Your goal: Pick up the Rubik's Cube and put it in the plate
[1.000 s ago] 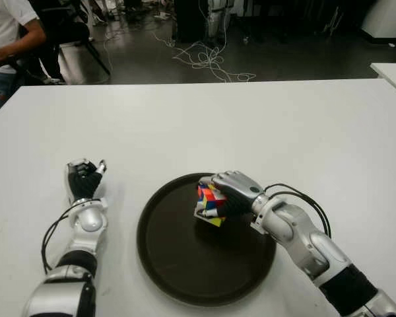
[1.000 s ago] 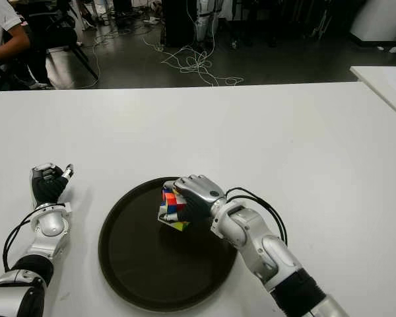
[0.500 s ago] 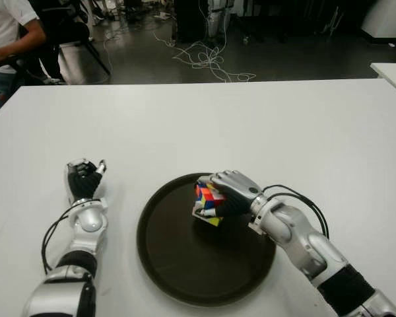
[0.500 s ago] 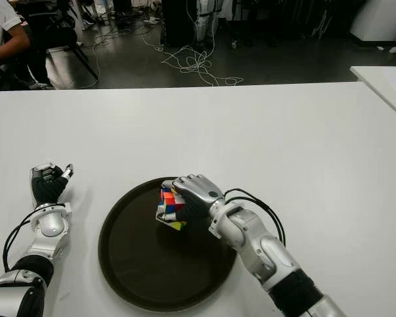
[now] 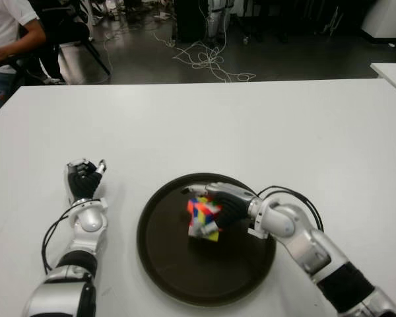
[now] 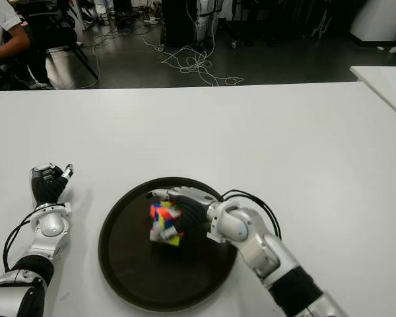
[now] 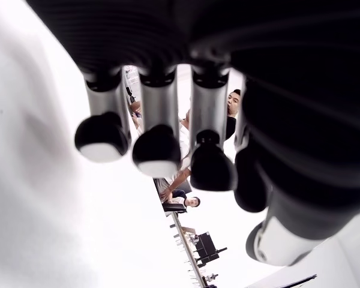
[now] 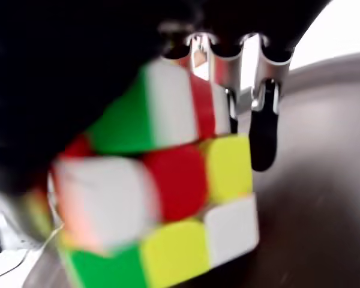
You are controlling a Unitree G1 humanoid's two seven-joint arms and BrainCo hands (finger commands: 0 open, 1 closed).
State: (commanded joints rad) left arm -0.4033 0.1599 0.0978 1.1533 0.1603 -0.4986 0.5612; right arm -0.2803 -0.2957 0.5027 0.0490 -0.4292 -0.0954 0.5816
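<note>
The Rubik's Cube (image 5: 203, 218) is tilted inside the dark round plate (image 5: 178, 274), in its upper middle part, and looks smeared by motion. My right hand (image 5: 223, 198) reaches over it from the right with the fingers stretched out above the cube's top, no longer wrapped round it. In the right wrist view the cube (image 8: 168, 198) fills the space just under the palm, with the straightened fingers (image 8: 264, 129) beyond it over the plate. My left hand (image 5: 84, 178) shows as a curled fist on the white table (image 5: 251, 125), left of the plate, holding nothing.
The table's far edge runs in front of a dark floor with loose cables (image 5: 208, 59). A seated person (image 5: 6, 33) is at the far left corner. Another white table's corner (image 5: 393, 69) shows at the far right.
My right hand's fingers have uncurled from the cube. The cube has dropped and tipped leftward toward the plate's middle. The left hand has not moved.
</note>
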